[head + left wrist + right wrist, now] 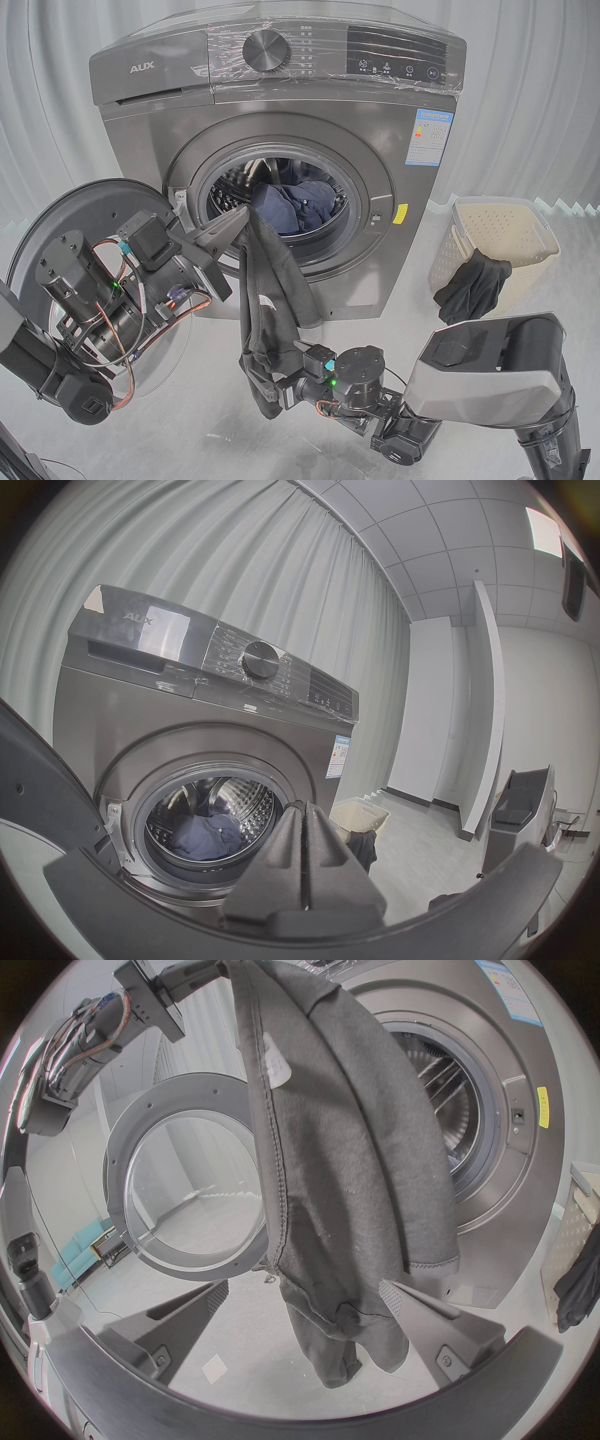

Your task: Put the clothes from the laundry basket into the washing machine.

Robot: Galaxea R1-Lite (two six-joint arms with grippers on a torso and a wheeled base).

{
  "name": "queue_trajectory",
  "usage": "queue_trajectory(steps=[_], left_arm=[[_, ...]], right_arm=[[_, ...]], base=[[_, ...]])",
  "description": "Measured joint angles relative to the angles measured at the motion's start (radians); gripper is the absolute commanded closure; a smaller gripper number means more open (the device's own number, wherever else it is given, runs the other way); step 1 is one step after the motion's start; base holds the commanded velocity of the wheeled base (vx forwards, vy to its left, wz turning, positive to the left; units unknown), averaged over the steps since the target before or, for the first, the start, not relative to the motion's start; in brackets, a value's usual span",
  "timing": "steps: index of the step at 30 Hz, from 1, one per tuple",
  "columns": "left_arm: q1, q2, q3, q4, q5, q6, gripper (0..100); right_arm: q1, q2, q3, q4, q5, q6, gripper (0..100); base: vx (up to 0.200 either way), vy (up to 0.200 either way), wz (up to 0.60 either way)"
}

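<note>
- Left pincer point(240, 220) is clenching the top edge of a dark grey garment point(269, 294), holding it just in front of the lower left rim of the washing machine point(156, 137) opening.
- The garment is hanging down in long folds toward the floor point(187, 431).
- The right pincer point(265, 384) is sitting low, released, its fingers point(187, 1310) spreading wide on either side of the garment's lower end.
- The round door point(81, 206) is standing open on the robot's left.
- Navy clothes point(294, 203) are lying inside the drum.
- The laundry basket point(500, 228) is standing on the floor to the machine's right, with a black garment point(472, 287) draping over its front rim.
</note>
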State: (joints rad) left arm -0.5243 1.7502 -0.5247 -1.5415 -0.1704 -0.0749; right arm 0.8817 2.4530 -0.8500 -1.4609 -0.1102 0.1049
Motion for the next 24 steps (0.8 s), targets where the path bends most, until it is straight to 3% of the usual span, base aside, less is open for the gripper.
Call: queue_trajectory(steps=[11,12,24], left_arm=[[0.000,0.000,0.001,0.000,-0.001,-0.003,100],[0.000,-0.001,0.001,0.000,-0.001,-0.005,100],[0.000,-0.001,0.002,0.000,-0.001,-0.007,100]], right_arm=[[-0.056,0.098,-0.173,0.023,0.007,-0.030,0],[-0.063,0.104,-0.183,0.023,0.007,-0.031,100],[-0.086,0.135,-0.214,-0.005,0.007,-0.027,100]], base=[[0.000,0.000,0.00],[0.000,0.000,0.00],[0.000,0.000,0.00]])
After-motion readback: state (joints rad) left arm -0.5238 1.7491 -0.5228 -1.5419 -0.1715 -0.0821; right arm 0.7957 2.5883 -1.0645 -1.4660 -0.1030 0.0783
